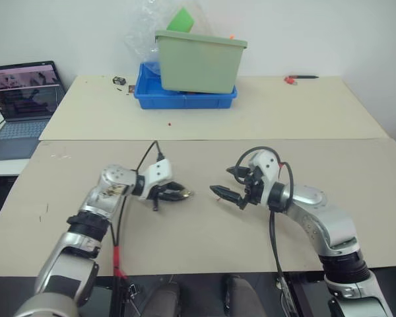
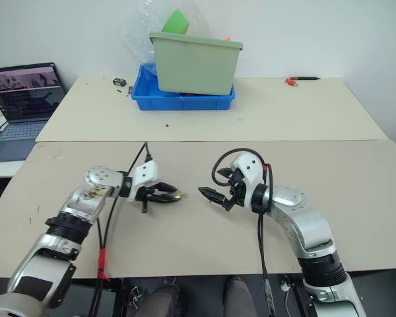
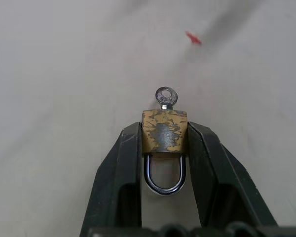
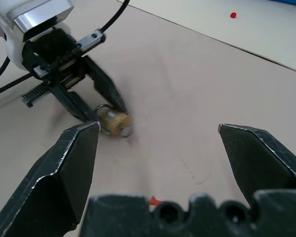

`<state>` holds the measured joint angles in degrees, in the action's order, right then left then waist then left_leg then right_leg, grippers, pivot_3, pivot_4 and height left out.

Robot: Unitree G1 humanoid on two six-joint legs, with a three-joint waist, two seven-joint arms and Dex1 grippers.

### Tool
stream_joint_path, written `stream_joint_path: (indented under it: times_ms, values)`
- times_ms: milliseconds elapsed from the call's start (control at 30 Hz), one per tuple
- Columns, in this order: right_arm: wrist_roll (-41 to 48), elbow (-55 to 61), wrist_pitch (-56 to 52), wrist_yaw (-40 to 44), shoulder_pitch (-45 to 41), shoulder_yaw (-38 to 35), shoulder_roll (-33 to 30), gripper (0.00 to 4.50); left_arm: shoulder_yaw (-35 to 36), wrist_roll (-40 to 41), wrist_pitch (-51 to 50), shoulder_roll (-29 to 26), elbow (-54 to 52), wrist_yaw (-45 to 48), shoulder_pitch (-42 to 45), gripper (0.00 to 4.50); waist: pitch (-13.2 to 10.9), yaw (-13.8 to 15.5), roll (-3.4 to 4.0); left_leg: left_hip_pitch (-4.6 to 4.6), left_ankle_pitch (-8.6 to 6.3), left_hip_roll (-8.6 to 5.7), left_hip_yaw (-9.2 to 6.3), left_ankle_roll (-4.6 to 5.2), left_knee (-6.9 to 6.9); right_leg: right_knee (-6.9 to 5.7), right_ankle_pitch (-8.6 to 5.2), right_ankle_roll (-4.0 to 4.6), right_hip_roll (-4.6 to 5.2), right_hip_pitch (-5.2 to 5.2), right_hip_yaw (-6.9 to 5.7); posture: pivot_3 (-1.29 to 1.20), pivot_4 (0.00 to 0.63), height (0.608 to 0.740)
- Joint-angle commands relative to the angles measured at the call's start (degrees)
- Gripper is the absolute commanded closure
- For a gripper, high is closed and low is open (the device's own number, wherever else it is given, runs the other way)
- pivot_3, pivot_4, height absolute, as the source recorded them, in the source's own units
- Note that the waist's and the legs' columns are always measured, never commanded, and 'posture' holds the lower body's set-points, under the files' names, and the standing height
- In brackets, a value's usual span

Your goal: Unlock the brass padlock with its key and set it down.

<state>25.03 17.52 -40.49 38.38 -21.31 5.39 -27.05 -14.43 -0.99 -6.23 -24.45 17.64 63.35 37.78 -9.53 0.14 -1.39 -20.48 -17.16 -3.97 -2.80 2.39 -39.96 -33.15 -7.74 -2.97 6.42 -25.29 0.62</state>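
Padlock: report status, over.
Left gripper shut on padlock, key in it. Right gripper open, facing it. Nothing between.

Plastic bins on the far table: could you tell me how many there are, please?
2: a green bin sitting in a blue tray, both at the table's far edge; others may be hidden behind.

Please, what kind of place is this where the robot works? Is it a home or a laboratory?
Most likely a laboratory or test workspace, not a home. Plain beige worktables stand against a bare white wall, an open laptop sits on a side desk, and a green storage bin rests in a blue tray.
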Motion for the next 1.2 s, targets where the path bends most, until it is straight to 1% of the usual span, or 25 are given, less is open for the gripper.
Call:
stream_joint_path:
  times_ms: [33, 133, 233, 333, 467, 600, 833, 967, 1000, 1033, 1200]
  values:
    - [5.9, 2.4, -5.0, -0.2, -1.9, -6.2, -0.8, 0.0, -2.2, -12.8, 6.4, 0.5, -8.6, -16.3, 1.3, 3.69, 0.0, 0.0, 0.0, -0.02, 0.0, 0.0, 0.0, 0.0, 0.0, 0.02, 0.0, 0.0, 0.01, -0.02, 0.01, 0.0, 0.15, 0.74]
    - [9.3, 2.4, -9.2, 1.1, -2.3, -8.8, -3.4, 0.0, -3.4, -18.6, 14.7, -1.2, -11.8, -23.4, -1.2, 3.69, 0.0, -0.3, 0.01, -0.03, 0.0, 0.0, 0.06, -0.01, 0.08, 0.04, 0.01, 0.01, 0.01, -0.11, 0.11, 0.0, 0.15, 0.74]
    - [13.2, 0.0, -14.4, 0.5, -4.3, -12.4, -4.7, 0.0, -3.9, -22.5, 21.9, -4.1, -11.7, -27.9, -3.3, 3.69, 0.0, -0.5, 0.04, 0.0, 0.0, 0.05, 0.08, -0.02, 0.16, 0.04, 0.0, 0.02, 0.0, -0.17, 0.12, 0.0, 0.15, 0.74]
    - [16.1, -1.0, -17.4, 1.1, -5.4, -14.0, -5.7, 0.0, -3.4, -24.4, 25.7, -5.8, -13.5, -31.0, -5.3, 3.69, 0.0, -0.4, 0.04, -0.01, 0.02, 0.04, 0.07, -0.04, 0.13, 0.03, 0.01, 0.03, 0.01, -0.17, 0.11, 0.0, 0.15, 0.74]
    - [21.3, -2.4, -21.9, 0.1, -7.7, -16.2, -3.9, 0.0, -2.8, -25.1, 27.9, -6.2, -16.5, -33.6, -8.0, 3.69, 0.0, 0.0, 0.04, -0.05, 0.01, 0.04, 0.06, -0.02, 0.12, 0.03, 0.01, 0.03, 0.02, -0.18, 0.09, 0.0, 0.15, 0.74]
    - [20.2, -5.3, -20.8, -0.4, -10.0, -14.1, -2.7, 0.0, -2.7, -24.7, 30.4, -5.5, -16.7, -35.8, -8.2, 3.69, 0.0, 0.1, 0.04, -0.11, 0.01, 0.02, 0.06, -0.02, 0.09, 0.02, 0.02, 0.02, 0.04, -0.23, 0.08, 0.0, 0.15, 0.74]
    - [18.9, -7.7, -19.5, 1.1, -12.1, -10.6, -1.5, 0.0, -2.3, -24.0, 32.5, -5.9, -17.4, -36.5, -8.5, 3.69, 0.0, 0.1, 0.05, -0.25, 0.01, -0.01, 0.07, -0.02, 0.06, -0.02, 0.02, 0.02, 0.05, -0.37, 0.07, 0.0, 0.15, 0.74]
    - [18.8, -9.1, -18.9, 1.8, -12.7, -9.9, -1.1, 0.0, -2.1, -23.6, 33.5, -5.9, -18.0, -36.5, -8.6, 3.69, 0.0, 0.0, 0.05, -0.7, 0.08, -0.02, 0.08, -0.13, -0.07, -0.14, 0.05, 0.04, 0.05, -0.89, 0.08, 0.0, 0.15, 0.74]
    - [18.8, -9.6, -18.8, 1.9, -13.0, -9.8, -0.9, 0.0, -2.1, -23.4, 33.7, -5.9, -18.0, -36.4, -8.7, 3.69, 0.0, 0.0, 0.05, -0.71, 0.26, -0.02, 0.08, -0.44, -0.08, -0.15, 0.05, 0.04, 0.04, -0.9, 0.08, 0.0, 0.15, 0.74]
    - [18.7, -10.0, -18.6, 1.9, -13.3, -9.7, -0.8, 0.0, -2.1, -23.3, 34.1, -5.9, -17.9, -36.4, -8.7, 3.69, 0.0, 0.0, 0.05, -0.71, 0.27, -0.02, 0.08, -0.46, -0.06, -0.13, 0.05, 0.04, 0.05, -0.9, 0.08, 0.0, 0.15, 0.74]
    - [19.3, -10.9, -18.6, 2.6, -14.1, -9.6, -0.6, 0.0, -2.3, -22.9, 34.7, -5.9, -17.7, -36.2, -8.7, 3.69, 0.0, -0.1, 0.05, -0.71, 0.15, -0.02, 0.09, -0.25, -0.07, -0.12, 0.05, 0.03, 0.05, -0.89, 0.08, 0.0, 0.15, 0.74]
